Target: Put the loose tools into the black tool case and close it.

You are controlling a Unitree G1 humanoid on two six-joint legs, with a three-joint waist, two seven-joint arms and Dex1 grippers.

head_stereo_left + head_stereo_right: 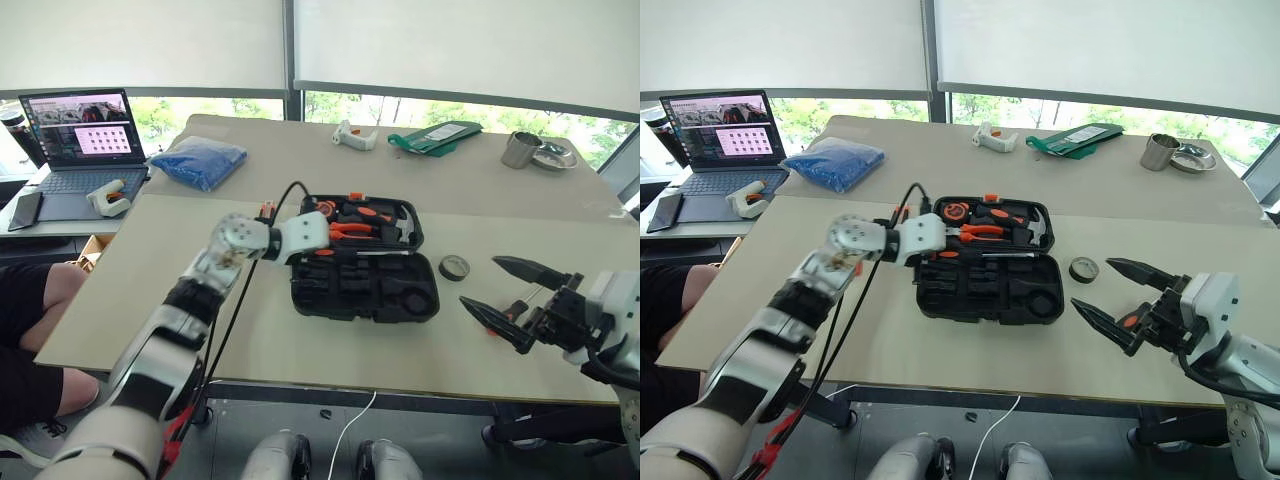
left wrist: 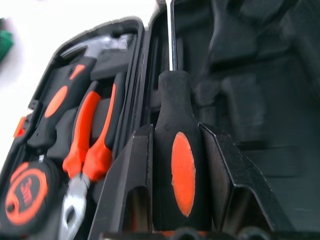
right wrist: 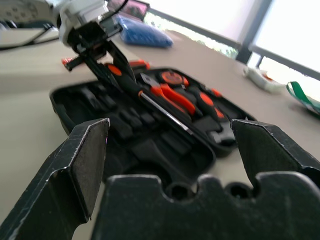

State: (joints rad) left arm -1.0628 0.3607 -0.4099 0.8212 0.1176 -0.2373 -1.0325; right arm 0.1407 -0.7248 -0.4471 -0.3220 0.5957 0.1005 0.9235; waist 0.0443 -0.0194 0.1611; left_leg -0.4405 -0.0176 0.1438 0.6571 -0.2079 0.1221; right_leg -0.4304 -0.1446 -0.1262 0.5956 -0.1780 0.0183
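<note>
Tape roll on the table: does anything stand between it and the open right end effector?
Nothing visible does. The tape roll lies alone on bare table just right of the black tool case, and the right end effector hangs open beside it with an unobstructed gap between them.

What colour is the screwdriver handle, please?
Black with an orange oval inset, clearest in the left wrist view: screwdriver handle.

Black tool case (image 1: pixel 365 290) — orange-and-black screwdriver (image 2: pixel 177 170) and pliers (image 2: pixel 90 145) inside; blue bag (image 1: pixel 198 160), beige surface (image 1: pixel 300 340), dark tape roll (image 1: pixel 454 267).
</note>
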